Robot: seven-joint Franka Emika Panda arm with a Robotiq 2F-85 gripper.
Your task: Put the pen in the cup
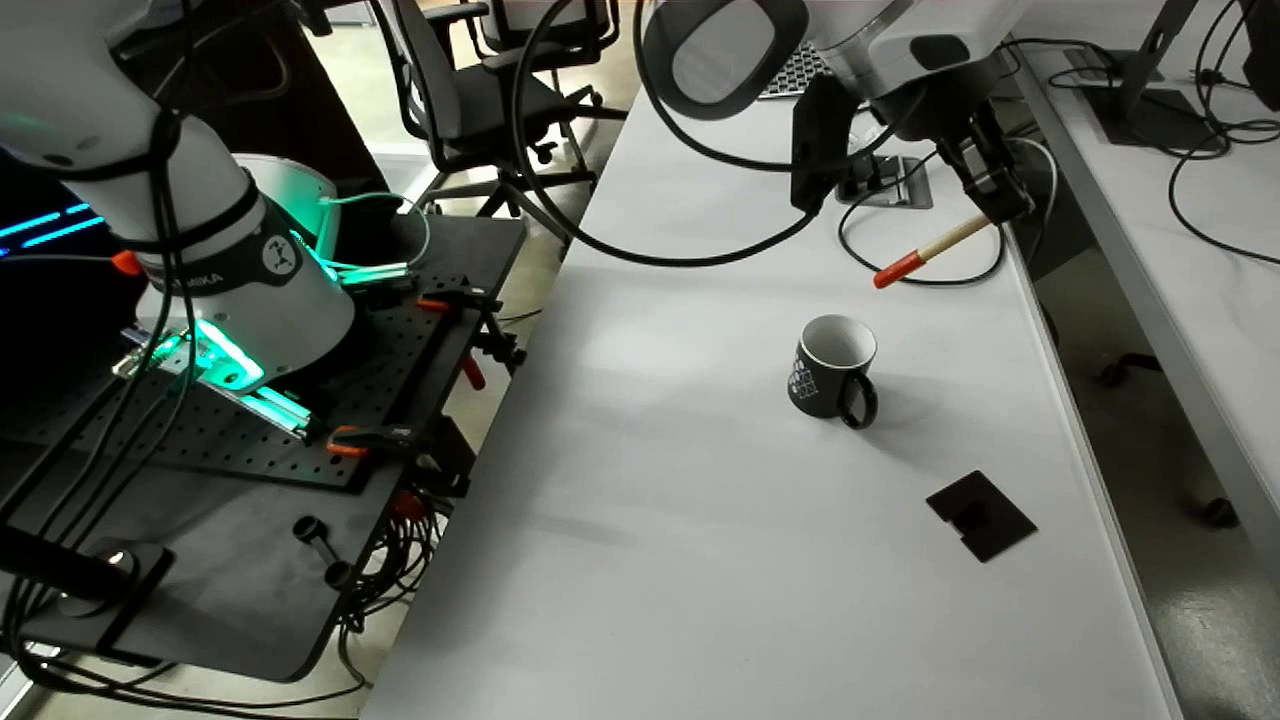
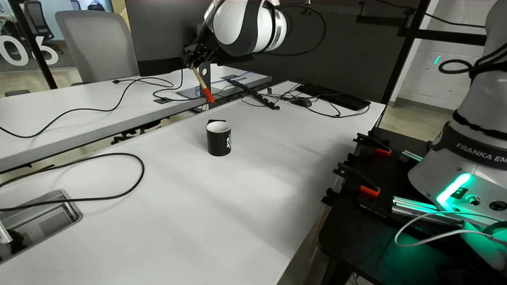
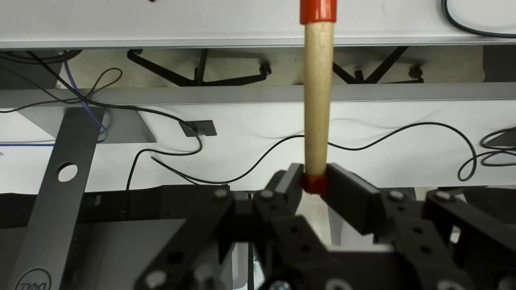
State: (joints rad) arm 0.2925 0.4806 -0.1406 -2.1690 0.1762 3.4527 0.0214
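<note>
The pen is a pale wooden stick with red ends; it shows in both exterior views (image 1: 935,248) (image 2: 202,85) and in the wrist view (image 3: 317,96). My gripper (image 3: 315,177) is shut on one red end, and the longer red end points away from it. In both exterior views the gripper (image 1: 1000,205) (image 2: 193,63) holds the pen tilted, red end downward, in the air above the cup's height. The black cup (image 1: 820,380) (image 2: 217,140) stands upright on the white table, apart from the pen, whitish inside. The cup is out of the wrist view.
A flat black square piece (image 1: 985,515) lies on the table near the cup; its edge shows behind the cup (image 2: 216,120). A second white table (image 2: 79,99) with cables and a monitor stand (image 3: 74,153) lies across a gap. A grey metal box (image 2: 51,221) is set at the table's end.
</note>
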